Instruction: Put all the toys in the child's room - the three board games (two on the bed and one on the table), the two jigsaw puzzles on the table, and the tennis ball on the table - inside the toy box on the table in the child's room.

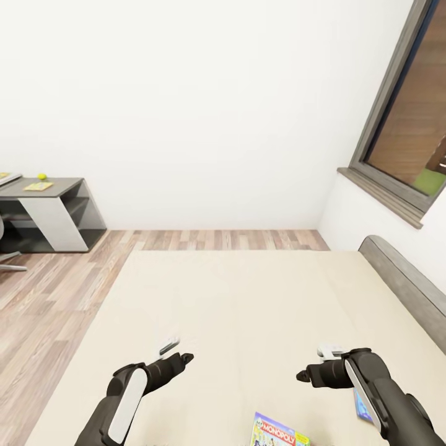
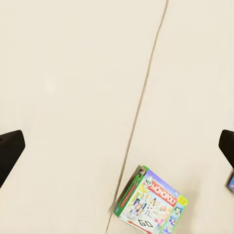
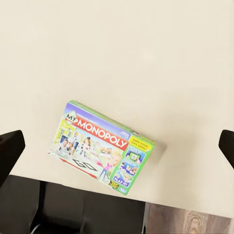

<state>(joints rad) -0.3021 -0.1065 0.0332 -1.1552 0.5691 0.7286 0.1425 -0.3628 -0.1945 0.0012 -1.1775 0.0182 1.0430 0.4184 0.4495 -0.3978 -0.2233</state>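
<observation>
- My left jaws (image 1: 176,350) hang over the bed (image 1: 248,310), spread wide with nothing between them — in the left wrist view the two dark fingertips (image 2: 9,146) sit at opposite edges with bare beige mattress in the gap.
- My right jaws (image 1: 313,365) hover over the mattress too, also spread and empty; the right wrist view has one dark fingertip (image 3: 9,148) at each side.
- Straight under the right jaws lies the MONOPOLY box (image 3: 102,148), flat on the mattress, lid up, close to the bed's near edge — not touched by either finger.
- From the head view that same box peeks in at the bottom of the picture, between my two arms and a little nearer the right one.
- The left wrist view catches it too, lying just beside a seam line (image 2: 144,97) that runs across the mattress.
- A small blue box (image 1: 362,406) lies on the bed right by my right forearm, partly hidden behind it; only a corner of it shows in the left wrist view.
- Farther out, across the wooden floor (image 1: 56,291) to my left, stands the counter (image 1: 62,186) against the white wall.
- On its dark grey wing sits the tennis ball (image 1: 42,176), with one flat yellowish jigsaw puzzle (image 1: 38,186) just beside it — too small to read its pattern.
- To my right: the grey headboard (image 1: 402,285), and above it a window (image 1: 409,124).
</observation>
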